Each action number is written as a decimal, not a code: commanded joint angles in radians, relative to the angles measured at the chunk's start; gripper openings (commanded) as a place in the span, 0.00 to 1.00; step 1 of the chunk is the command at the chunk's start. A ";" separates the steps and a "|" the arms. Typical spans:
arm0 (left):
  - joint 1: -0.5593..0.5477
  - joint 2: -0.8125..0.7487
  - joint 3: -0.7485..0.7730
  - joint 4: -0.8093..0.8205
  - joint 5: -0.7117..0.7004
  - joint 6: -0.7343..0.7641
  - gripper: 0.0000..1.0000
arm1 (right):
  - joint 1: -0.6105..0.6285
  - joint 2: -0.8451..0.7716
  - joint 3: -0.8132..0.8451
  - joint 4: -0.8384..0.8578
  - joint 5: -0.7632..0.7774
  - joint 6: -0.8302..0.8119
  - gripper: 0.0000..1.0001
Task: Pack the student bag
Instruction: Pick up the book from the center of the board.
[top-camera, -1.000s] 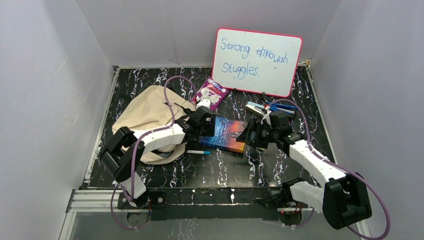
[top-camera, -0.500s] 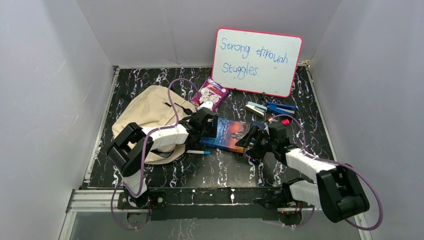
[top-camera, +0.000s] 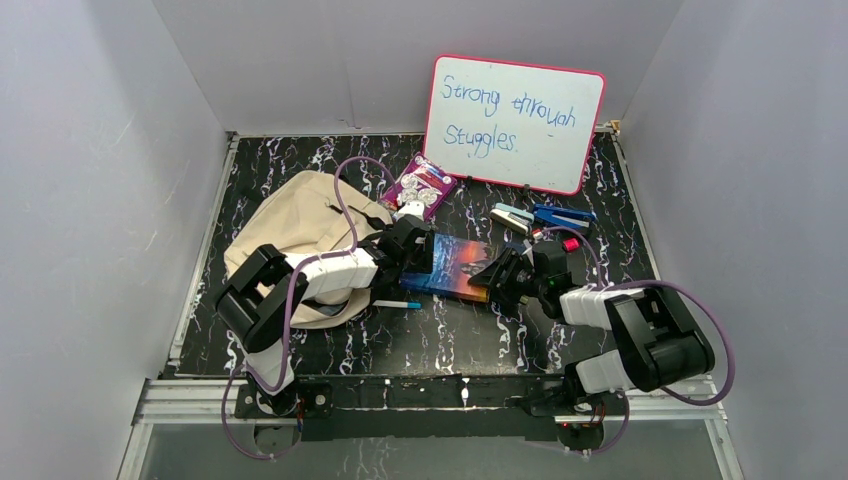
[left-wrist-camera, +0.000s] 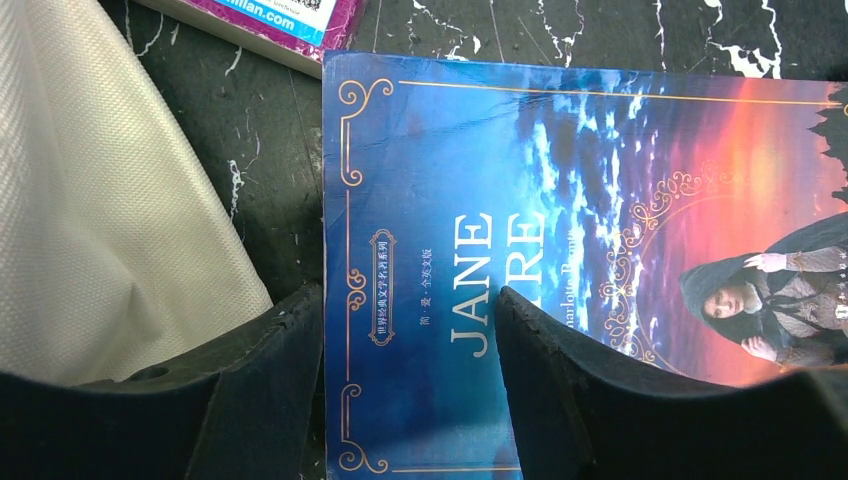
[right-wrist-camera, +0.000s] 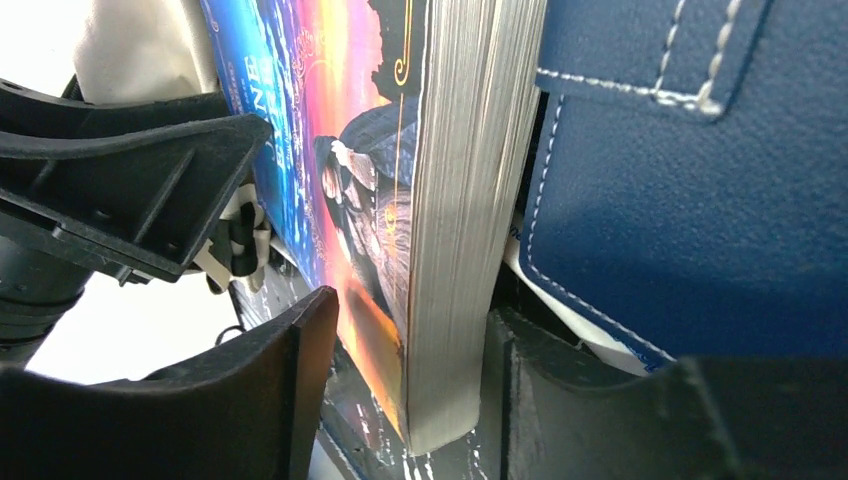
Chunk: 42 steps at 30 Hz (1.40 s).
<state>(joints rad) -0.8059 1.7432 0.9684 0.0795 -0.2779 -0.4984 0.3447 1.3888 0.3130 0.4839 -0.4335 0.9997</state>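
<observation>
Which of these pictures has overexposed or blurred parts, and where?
Right wrist view: the top-left and lower-left are blown out to white; the blue stitched case is slightly soft. Left wrist view: the book cover is sharp, with a mild sheen. Top external view: even light, and the whiteboard writing reads clearly.

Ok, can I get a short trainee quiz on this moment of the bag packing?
1. True or false: the blue-and-orange paperback book is already inside the beige canvas backpack.
2. Which part of the book sits between the jaws of the right gripper? A) the spine B) the page edge C) nothing
3. In the left wrist view, which title word shows between the jaws of the left gripper?

Key: 1 false, the book lies on the black marbled table beside the backpack. 2 B. 3 JANE.
</observation>
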 joint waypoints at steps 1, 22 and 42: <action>-0.023 0.044 -0.019 -0.035 0.041 -0.009 0.58 | 0.016 -0.002 0.087 0.132 -0.036 -0.036 0.55; -0.024 -0.085 0.026 -0.035 0.032 -0.016 0.60 | 0.033 -0.238 0.218 -0.012 -0.030 -0.279 0.00; -0.329 -0.190 -0.232 0.550 -0.284 0.651 0.89 | 0.033 -0.247 0.402 -0.348 0.017 -0.115 0.00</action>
<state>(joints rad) -1.1084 1.5196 0.7181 0.5320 -0.4240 0.0048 0.3710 1.1790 0.6323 0.0727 -0.3649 0.8326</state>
